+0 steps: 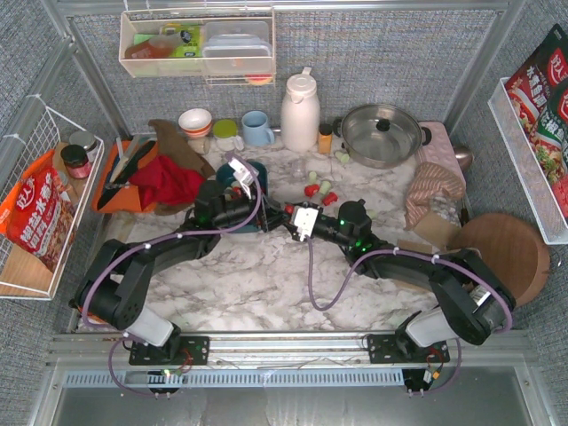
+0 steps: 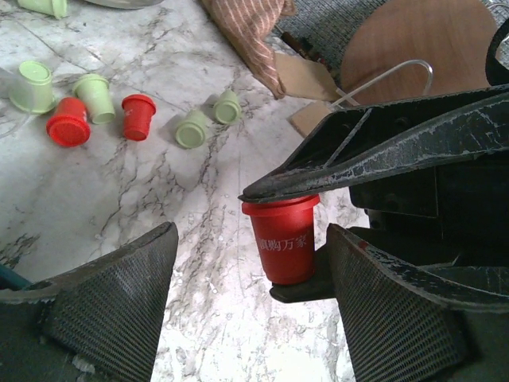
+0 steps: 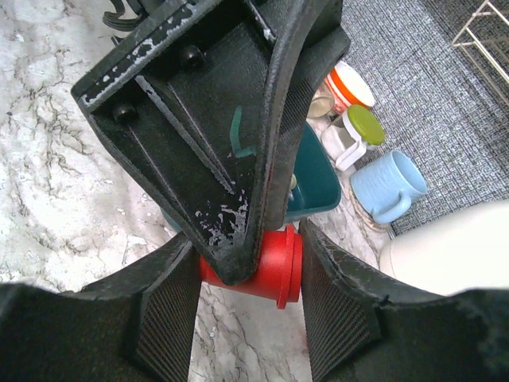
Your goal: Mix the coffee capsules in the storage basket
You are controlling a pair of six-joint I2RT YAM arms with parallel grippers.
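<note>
- My right tool [image 3: 250,247] was clamped on one red capsule [image 2: 285,239], with one finger across its wide rim and the other under its narrow end. It held the capsule clear of the marble tabletop [image 2: 159,207].
- My left tool [image 2: 253,239] stood open. Its two padded fingers sat one on each side of that same capsule, and neither pad was visibly pressing it.
- Six loose capsules [image 2: 137,115] lay in a scattered cluster on the tabletop beyond, two red and four pale green. Some were upright and some were tipped over.
- One further green capsule [image 2: 44,6] showed at the top edge of the left wrist view, apart from the cluster.
- The one storage basket [image 3: 318,187], dark teal, sat on the tabletop just past both tools and near a single blue mug [image 3: 388,185].
- My left tool's finger hid most of the basket's inside, so I could not count any capsules in it.
</note>
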